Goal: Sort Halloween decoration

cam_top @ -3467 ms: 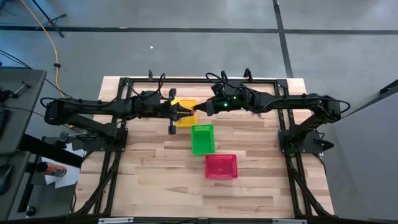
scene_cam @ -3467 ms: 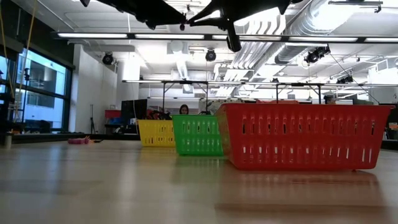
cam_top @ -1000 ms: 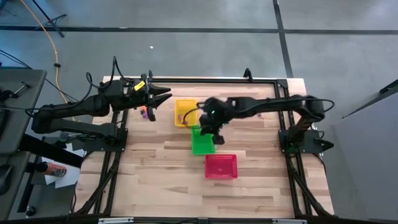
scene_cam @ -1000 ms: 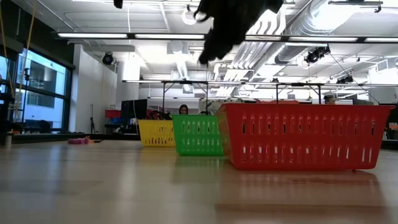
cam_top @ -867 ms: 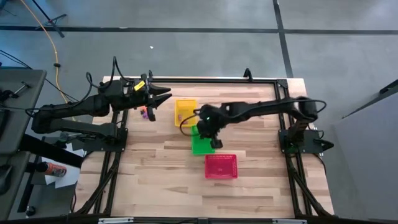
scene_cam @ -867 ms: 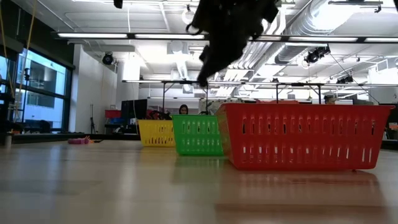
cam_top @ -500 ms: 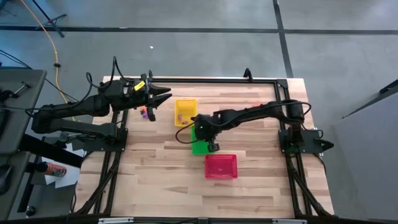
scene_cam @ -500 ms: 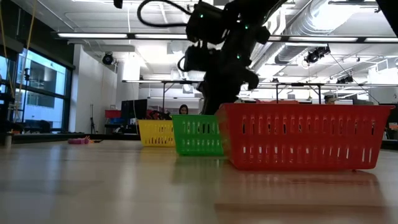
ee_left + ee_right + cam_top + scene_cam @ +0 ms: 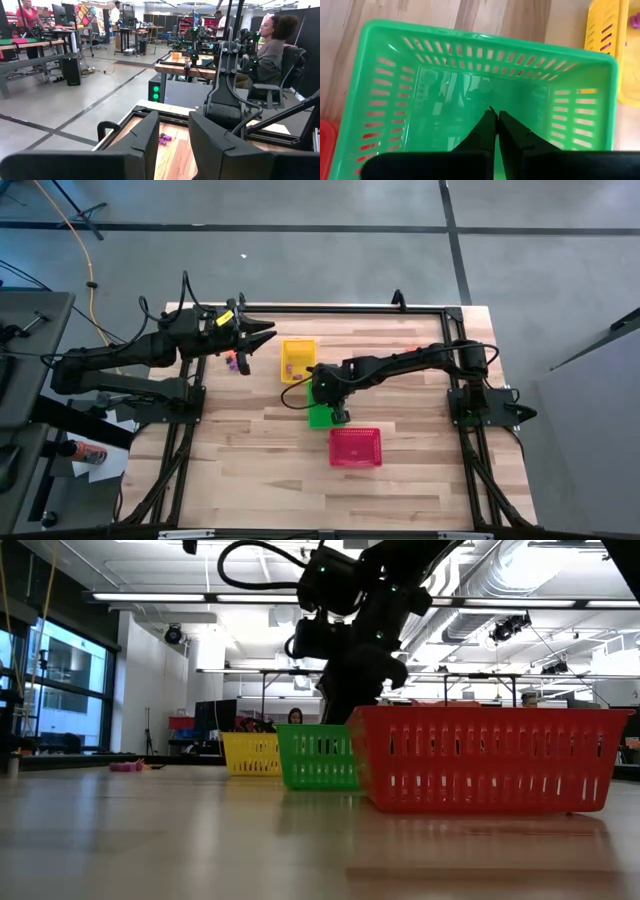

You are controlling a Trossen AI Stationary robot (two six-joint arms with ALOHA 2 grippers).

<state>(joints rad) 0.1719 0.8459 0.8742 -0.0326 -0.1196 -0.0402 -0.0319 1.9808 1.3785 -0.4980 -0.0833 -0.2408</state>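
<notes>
The right pincer (image 9: 494, 121) hangs point-down inside the green basket (image 9: 580, 150), its fingers nearly closed with nothing I can make out between them, placed there presumably so a trinket falls in, not onto the table (image 9: 260, 470). The left pincer (image 9: 262, 332) waits at the far left, fingers parted and empty, above purple trinkets (image 9: 232, 362); another lies in the yellow basket (image 9: 297, 346).

Arms: two, dark, jointed, slim
Left arm (image 9: 150, 350): yellow tag near wrist
Right arm (image 9: 400, 365): looping black cable
Fingers (image 9: 482, 131): black, tapered
</notes>
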